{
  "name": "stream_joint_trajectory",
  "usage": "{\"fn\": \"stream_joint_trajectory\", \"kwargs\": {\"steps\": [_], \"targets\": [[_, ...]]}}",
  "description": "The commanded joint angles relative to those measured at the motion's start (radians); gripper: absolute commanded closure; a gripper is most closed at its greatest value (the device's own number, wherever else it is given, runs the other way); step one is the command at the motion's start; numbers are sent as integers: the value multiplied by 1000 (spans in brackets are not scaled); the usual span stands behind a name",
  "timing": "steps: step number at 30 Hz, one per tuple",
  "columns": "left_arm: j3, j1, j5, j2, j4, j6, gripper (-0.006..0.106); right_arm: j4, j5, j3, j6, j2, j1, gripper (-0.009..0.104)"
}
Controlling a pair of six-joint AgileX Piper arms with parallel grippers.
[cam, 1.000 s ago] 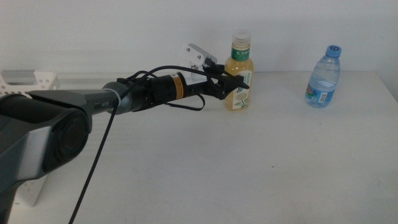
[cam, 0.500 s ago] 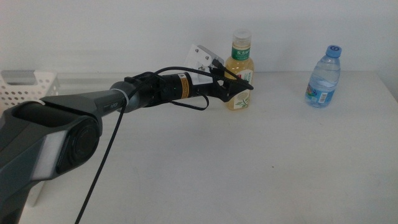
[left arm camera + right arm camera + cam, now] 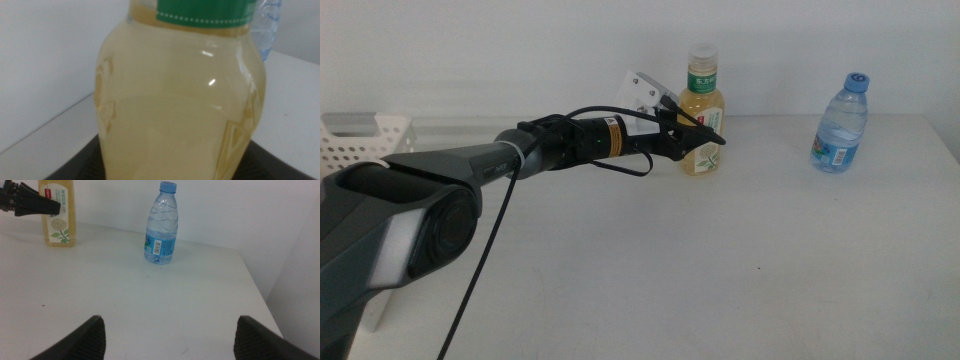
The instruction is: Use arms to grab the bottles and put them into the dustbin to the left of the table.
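The tall yellow tea bottle with its green label stands at the back of the table. My left arm reaches in from the left, and my left gripper is shut on the tea bottle's lower body. In the left wrist view the tea bottle fills the picture between the dark jaws. The clear blue-capped water bottle stands upright at the back right, untouched. My right gripper hangs open above the near table, facing the water bottle. The white perforated dustbin sits at the far left.
A pale wall runs behind the table's back edge, close to both bottles. The table's right edge lies just beyond the water bottle. The left arm's black cable hangs over the table's left part.
The left gripper's jaws have closed in on the tea bottle, which has shifted slightly to the left. The water bottle has not moved.
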Motion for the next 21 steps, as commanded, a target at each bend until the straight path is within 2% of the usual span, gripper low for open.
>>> {"fn": "stream_joint_trajectory", "kwargs": {"steps": [1,5,12,16,21], "targets": [[-29,20,-14,-83,-12,-35,103,-7,-77,-8,-12,-27,-6,28],[-21,32,-6,-125,90,-120,105,-7,-77,-8,-12,-27,-6,28],[-21,61,-16,-229,377,-397,105,-7,-77,-8,-12,-27,-6,28],[-21,62,-45,-283,501,-535,105,-7,-77,-8,-12,-27,-6,28],[29,83,-128,-354,501,-597,105,-7,-77,-8,-12,-27,-6,28]]}}
